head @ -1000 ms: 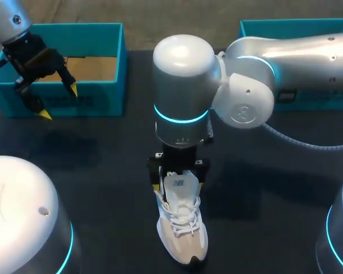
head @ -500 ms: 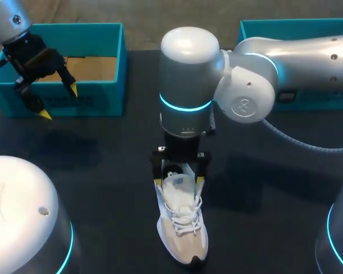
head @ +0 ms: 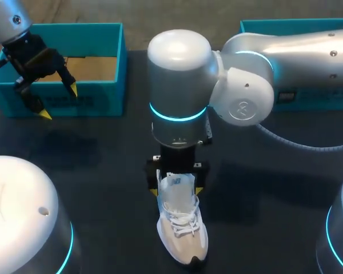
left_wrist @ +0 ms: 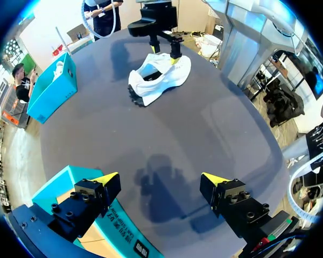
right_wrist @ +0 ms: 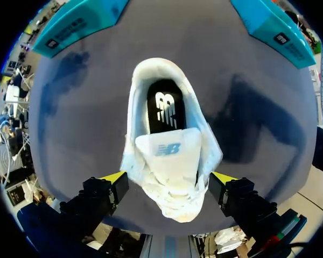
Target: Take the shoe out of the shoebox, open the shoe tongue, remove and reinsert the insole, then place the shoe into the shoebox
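Open teal shoebox (head: 103, 100), brown floor showing, white shoe (head: 182, 228) outside on table (head: 103, 171)

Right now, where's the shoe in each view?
Head view: shoe low centre, its heel end under the right hand.
Left wrist view: shoe far ahead of the left hand, below the right hand.
Right wrist view: shoe between the right hand's open fingers.
Shared landmark: the right hand straddling the shoe.
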